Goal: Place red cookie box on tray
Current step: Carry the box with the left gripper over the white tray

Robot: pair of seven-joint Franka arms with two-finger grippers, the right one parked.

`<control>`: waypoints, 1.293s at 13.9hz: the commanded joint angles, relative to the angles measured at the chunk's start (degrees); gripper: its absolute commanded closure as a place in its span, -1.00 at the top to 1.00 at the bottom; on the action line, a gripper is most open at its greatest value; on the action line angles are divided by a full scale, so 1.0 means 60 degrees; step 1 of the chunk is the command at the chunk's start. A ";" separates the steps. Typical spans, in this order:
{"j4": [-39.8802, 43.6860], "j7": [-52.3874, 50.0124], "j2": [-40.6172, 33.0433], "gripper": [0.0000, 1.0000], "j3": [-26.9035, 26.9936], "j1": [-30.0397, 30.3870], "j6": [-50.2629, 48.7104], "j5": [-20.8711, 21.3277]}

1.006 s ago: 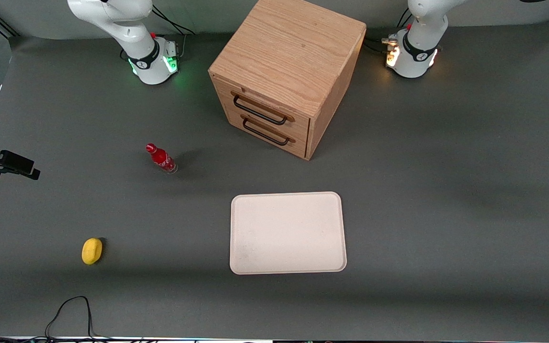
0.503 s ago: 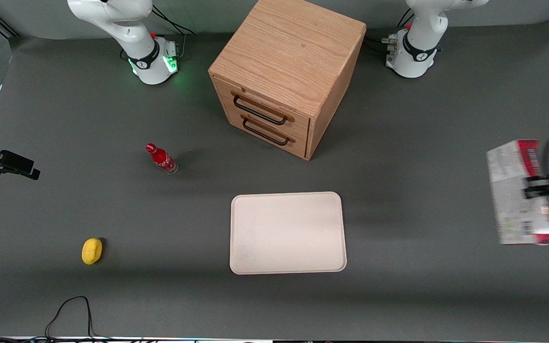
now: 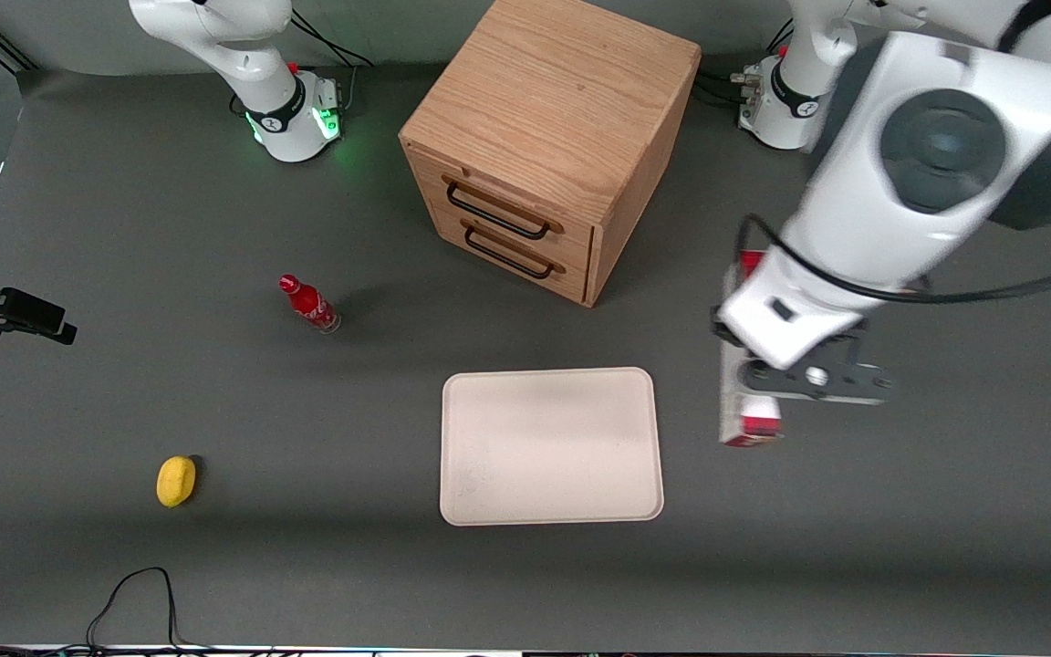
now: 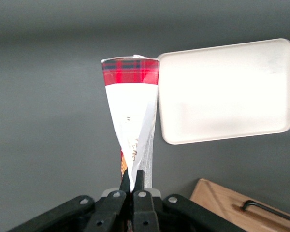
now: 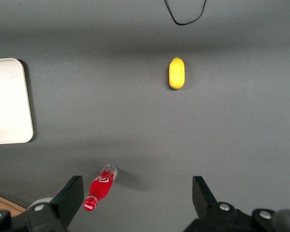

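Since half a second ago the gripper (image 3: pixel 767 388) has swung in from the right edge of the front frame to centre-right, carrying the red cookie box (image 3: pixel 737 401), which now hangs edge-on just beside the tray (image 3: pixel 551 446), toward the working arm's end. So transport is nearly done; release is still pending. The arm hides most of the box in the front view. The left wrist view shows what it can't: fingers (image 4: pixel 137 186) pinched narrow on the carton's thin edge (tartan end hanging down), the box (image 4: pixel 132 111) beside the tray (image 4: pixel 224 92), not yet over it.
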 commanded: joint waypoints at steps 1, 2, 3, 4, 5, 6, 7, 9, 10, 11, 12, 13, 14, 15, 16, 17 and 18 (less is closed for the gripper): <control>-0.0071 -0.1488 -0.0072 -1.00 0.0177 -0.0626 0.0300 0.0130; -0.0086 -0.1681 -0.0043 -1.00 0.0191 -0.0787 0.0330 0.0130; -0.0115 -0.1726 -0.0013 -1.00 0.0191 -0.0904 0.0344 0.0130; -0.0115 -0.1915 0.0132 -1.00 0.0191 -0.0964 0.0373 0.0130; -0.0129 -0.2178 0.0264 -1.00 0.0191 -0.1022 0.0388 0.0130; -0.0188 -0.2065 0.0381 -1.00 0.0206 -0.1008 0.0403 0.0130; -0.0304 -0.2020 0.0557 -1.00 0.0206 -0.0979 0.0635 0.0116; -0.0931 -0.2005 0.0777 -1.00 0.0206 -0.0935 0.1526 0.0101; -0.1428 -0.2005 0.0793 -1.00 0.0206 -0.0935 0.2111 0.0115; -0.1912 -0.1976 0.0793 -1.00 0.0206 -0.0920 0.2740 0.0144; -0.2337 -0.1744 0.0793 -1.00 0.0221 -0.0804 0.3356 0.0145; -0.2719 -0.1350 0.0807 -1.00 0.0206 -0.0760 0.3768 0.0087; -0.2925 -0.1157 0.0952 -1.00 0.0206 -0.0759 0.4091 0.0043; -0.2942 -0.1156 0.1186 -1.00 0.0206 -0.0759 0.4181 0.0042; -0.2942 -0.1141 0.1406 -1.00 0.0206 -0.0759 0.4255 0.0028; -0.2971 -0.1155 0.1625 -1.00 0.0206 -0.0701 0.4531 -0.0059; -0.3044 -0.1243 0.1860 -1.00 0.0206 -0.0701 0.4838 -0.0191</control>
